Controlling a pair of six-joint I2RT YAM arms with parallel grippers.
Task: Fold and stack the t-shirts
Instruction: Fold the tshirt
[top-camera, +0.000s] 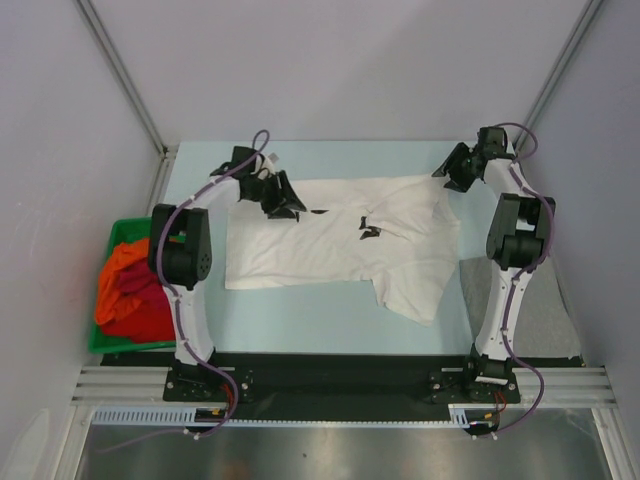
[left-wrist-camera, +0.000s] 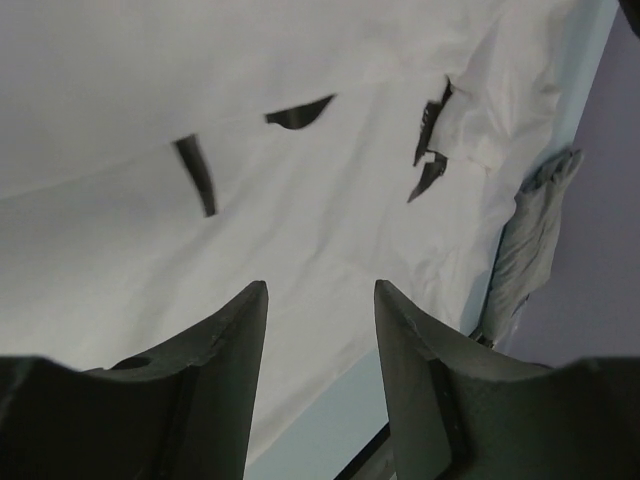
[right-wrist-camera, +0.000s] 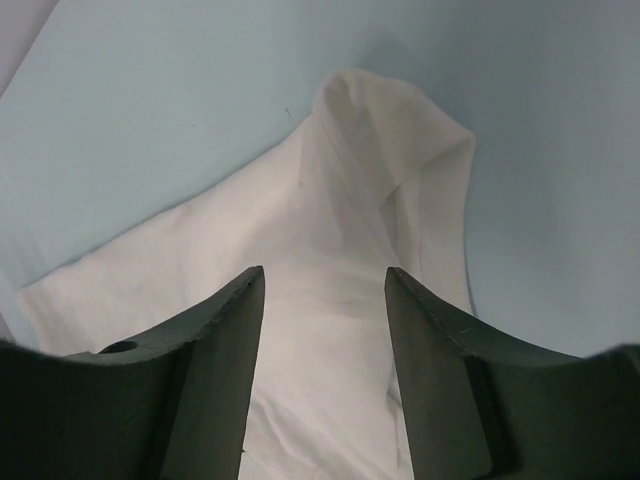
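Note:
A white t-shirt (top-camera: 330, 240) lies spread across the pale blue table (top-camera: 320, 320), with one sleeve hanging toward the front right. My left gripper (top-camera: 287, 207) hovers over its far left edge. In the left wrist view this gripper (left-wrist-camera: 320, 290) is open, and white cloth (left-wrist-camera: 300, 90) with small black marks lies under it. My right gripper (top-camera: 452, 175) is at the shirt's far right corner. In the right wrist view it (right-wrist-camera: 325, 275) is open above a bunched white sleeve (right-wrist-camera: 350, 200). Neither gripper pinches fabric.
A green bin (top-camera: 122, 228) at the left table edge holds an orange shirt (top-camera: 120, 270) and a dark red one (top-camera: 150, 318). A grey shirt (top-camera: 545, 320) lies flat beneath the right arm and also shows in the left wrist view (left-wrist-camera: 530, 240). Walls enclose the table.

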